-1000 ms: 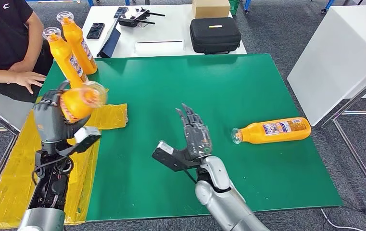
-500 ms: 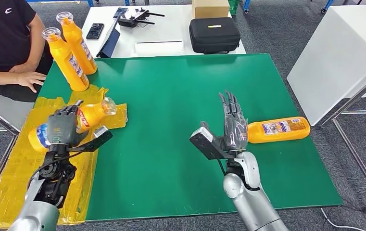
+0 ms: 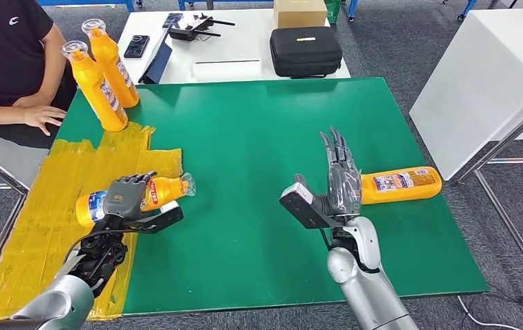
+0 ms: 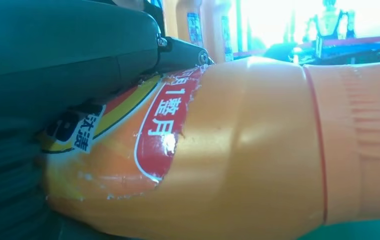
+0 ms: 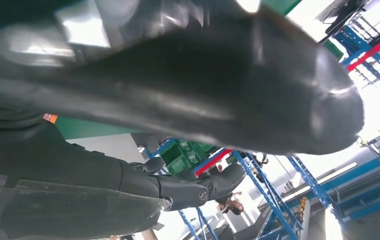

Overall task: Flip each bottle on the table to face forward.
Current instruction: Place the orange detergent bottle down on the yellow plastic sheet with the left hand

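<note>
Green table [image 3: 258,137]: big, with yellow tape [image 3: 45,206] on its left side.
Right hand [image 3: 341,184]: fingers wide and straight, holding nothing, just beside the lying bottle [image 3: 401,184] on the right.
Left hand [image 3: 122,199]: fingers wrapped around a sideways bottle [image 3: 165,190], near left, cap pointing right.
Standing bottles [image 3: 97,86]: two, far left, near a person's hand [image 3: 44,117].
</note>
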Robot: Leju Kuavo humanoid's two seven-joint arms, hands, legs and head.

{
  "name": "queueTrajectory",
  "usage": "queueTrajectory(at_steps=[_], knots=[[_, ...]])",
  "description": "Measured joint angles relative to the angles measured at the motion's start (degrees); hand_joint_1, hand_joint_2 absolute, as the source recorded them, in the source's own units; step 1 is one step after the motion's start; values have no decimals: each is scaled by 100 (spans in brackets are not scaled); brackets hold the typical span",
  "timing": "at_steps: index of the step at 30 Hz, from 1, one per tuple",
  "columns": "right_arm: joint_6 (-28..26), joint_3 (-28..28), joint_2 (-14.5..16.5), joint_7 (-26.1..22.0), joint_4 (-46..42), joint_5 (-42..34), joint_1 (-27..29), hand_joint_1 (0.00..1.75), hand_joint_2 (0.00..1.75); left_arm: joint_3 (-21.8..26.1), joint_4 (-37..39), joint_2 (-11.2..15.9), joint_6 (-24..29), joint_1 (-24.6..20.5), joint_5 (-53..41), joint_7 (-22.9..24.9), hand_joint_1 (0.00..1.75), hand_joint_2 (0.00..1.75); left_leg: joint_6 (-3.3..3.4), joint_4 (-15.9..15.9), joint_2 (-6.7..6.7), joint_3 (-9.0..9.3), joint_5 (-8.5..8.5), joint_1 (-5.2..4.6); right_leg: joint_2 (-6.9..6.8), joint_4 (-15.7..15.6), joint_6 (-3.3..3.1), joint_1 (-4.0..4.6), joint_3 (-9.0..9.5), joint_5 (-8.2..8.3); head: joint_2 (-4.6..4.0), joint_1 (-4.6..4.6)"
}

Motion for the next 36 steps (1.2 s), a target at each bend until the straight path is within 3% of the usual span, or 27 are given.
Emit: queueTrajectory(at_steps=[2, 3, 8, 21, 30, 34, 36], knots=[[0, -1, -21, -36, 3, -44, -1, 0, 0, -36, 78, 2, -130, -50, 33, -14, 0, 44, 4, 0, -4, 9, 4, 0, -3, 0, 0, 0, 11, 0, 0, 0], [2, -1, -31, -56, 5, -63, -1, 0, 0, -56, 114, 3, -206, -72, 37, 6, 0, 0, 6, -1, -6, 14, 5, 0, -5, 0, 0, 0, 18, 0, 0, 0], [21, -1, -55, -96, 10, -122, -3, 0, 0, -125, 226, 24, -426, -138, 89, 207, 0, 0, 6, -1, -11, 28, 13, -1, -8, 0, 2, 0, 34, 2, 0, 1], [21, -1, -123, -95, 10, -150, 54, 0, 0, -310, 284, 56, -302, -115, 298, 243, 0, 0, 3, -1, -21, 28, 19, -1, -14, 1, 5, 0, 35, 5, 0, 1], [-13, -33, -161, 3, 2, -65, 130, 0, 0, -287, 138, 55, 445, 26, 1318, -485, 0, 0, 2, 0, -19, 21, 20, -1, -13, 1, 6, 0, 25, 5, 0, 2], [54, -138, -191, 25, -94, 13, 214, 0, 0, -66, -418, 49, 690, 193, 2899, -1308, 0, 0, 2, 1, -19, 10, 20, -1, -12, 2, 7, 0, 11, 7, 0, 2], [218, -232, -247, -44, -185, -45, 252, 0, 87, 151, -968, 33, 525, 294, 4299, -1838, 0, 0, 2, 2, -17, 4, 20, -1, -11, 2, 7, -1, 1, 7, 0, 1]])
